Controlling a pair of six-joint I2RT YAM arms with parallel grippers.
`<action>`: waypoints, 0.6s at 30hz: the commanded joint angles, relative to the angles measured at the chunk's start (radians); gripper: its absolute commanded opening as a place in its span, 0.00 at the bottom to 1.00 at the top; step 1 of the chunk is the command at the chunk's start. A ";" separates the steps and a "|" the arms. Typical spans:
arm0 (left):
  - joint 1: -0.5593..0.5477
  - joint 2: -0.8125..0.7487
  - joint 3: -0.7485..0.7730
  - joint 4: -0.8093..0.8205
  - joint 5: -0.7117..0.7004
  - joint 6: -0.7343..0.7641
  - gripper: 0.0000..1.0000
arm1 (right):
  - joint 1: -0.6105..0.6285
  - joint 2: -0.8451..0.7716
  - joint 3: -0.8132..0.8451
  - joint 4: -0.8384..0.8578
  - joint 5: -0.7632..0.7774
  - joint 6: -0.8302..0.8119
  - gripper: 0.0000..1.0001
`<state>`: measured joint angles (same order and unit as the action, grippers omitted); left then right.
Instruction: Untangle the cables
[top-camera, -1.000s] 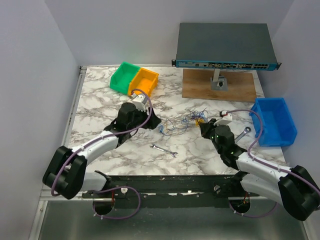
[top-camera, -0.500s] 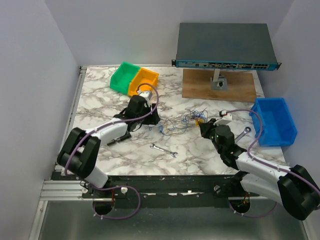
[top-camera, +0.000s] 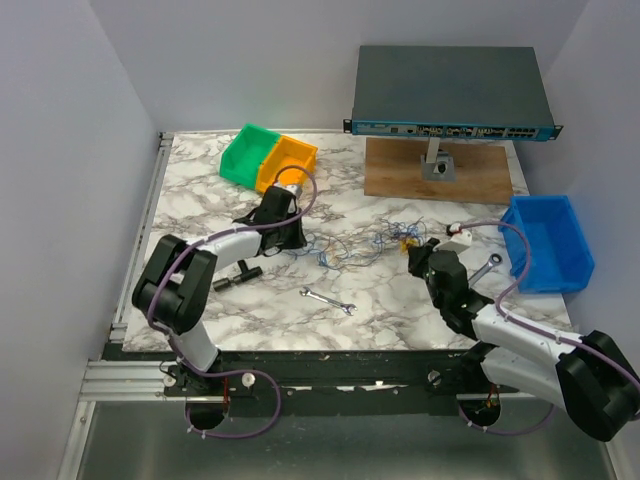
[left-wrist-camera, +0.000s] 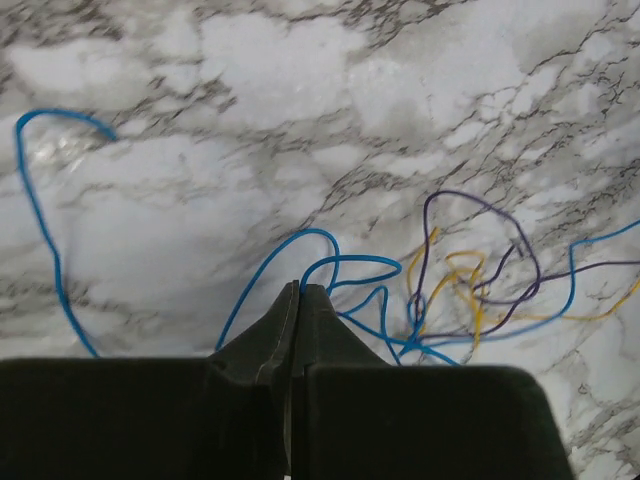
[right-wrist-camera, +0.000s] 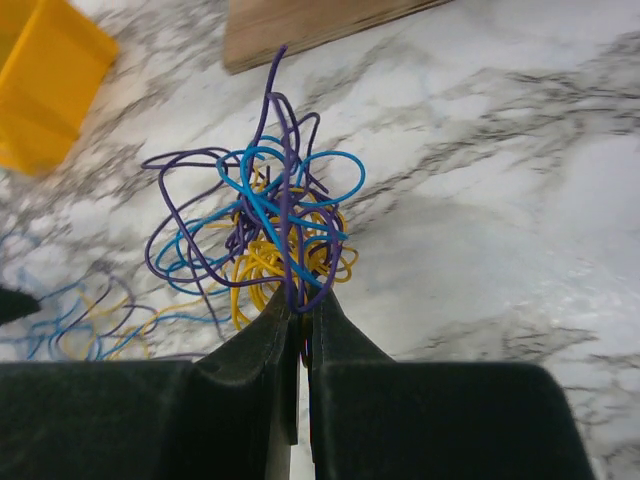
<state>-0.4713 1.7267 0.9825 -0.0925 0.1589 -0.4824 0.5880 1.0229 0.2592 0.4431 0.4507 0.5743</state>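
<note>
Two wrist views only: purple strands among cables (right-wrist-camera: 265, 225), clamped by closed right fingers (right-wrist-camera: 260, 350); left fingers (left-wrist-camera: 260, 340) pressed together, blue strand at tips.

A white marble-patterned table top (top-camera: 223, 317) with grey veining filled a booth of plain, pale walls: one behind (top-camera: 250, 60), one left (top-camera: 60, 200), one right (top-camera: 600, 120). An aluminium rail (top-camera: 130, 375) ran along its near edge, above a grey panel (top-camera: 350, 450). Light was soft and even.

cables (right-wrist-camera: 270, 235): blue, yellow, purple, maybe orange | table (right-wrist-camera: 500, 200): grey-veined white marble | fingers (right-wrist-camera: 250, 360): black
</note>
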 joint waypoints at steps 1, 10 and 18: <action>0.060 -0.210 -0.164 0.131 -0.003 -0.041 0.00 | -0.004 -0.051 0.026 -0.168 0.337 0.143 0.01; 0.185 -0.718 -0.568 0.380 -0.285 -0.181 0.00 | -0.004 -0.181 0.026 -0.488 0.682 0.480 0.01; 0.204 -0.826 -0.636 0.510 -0.119 -0.129 0.00 | -0.004 -0.182 -0.006 -0.205 0.378 0.171 0.01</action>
<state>-0.2665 0.8864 0.3283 0.2974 -0.0551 -0.6365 0.5869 0.8433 0.2607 0.0895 0.9565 0.8860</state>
